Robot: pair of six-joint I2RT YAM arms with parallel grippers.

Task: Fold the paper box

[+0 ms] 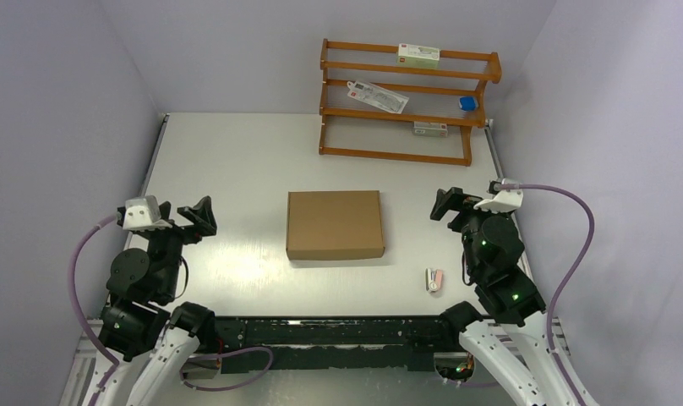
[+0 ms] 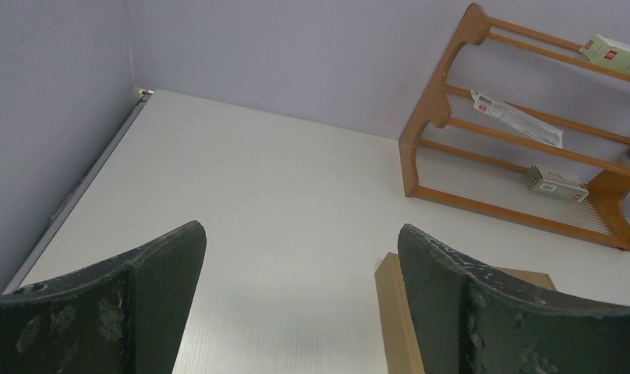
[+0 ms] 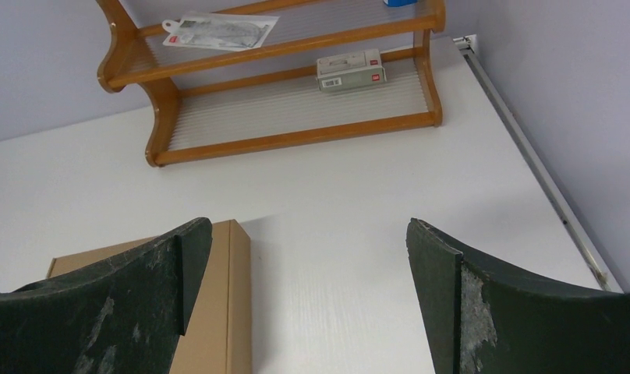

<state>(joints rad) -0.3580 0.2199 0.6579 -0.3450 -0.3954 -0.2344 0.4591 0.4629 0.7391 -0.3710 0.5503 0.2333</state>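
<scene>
Paper box — lying at the centre of the bench, looking already closed, touching neither arm. Left end effector and right end effector — both gaping wide, holding nothing, hanging toward the left and right edges. Risk: a one-sided press probably sliding the light box instead of seating its flaps.
</scene>
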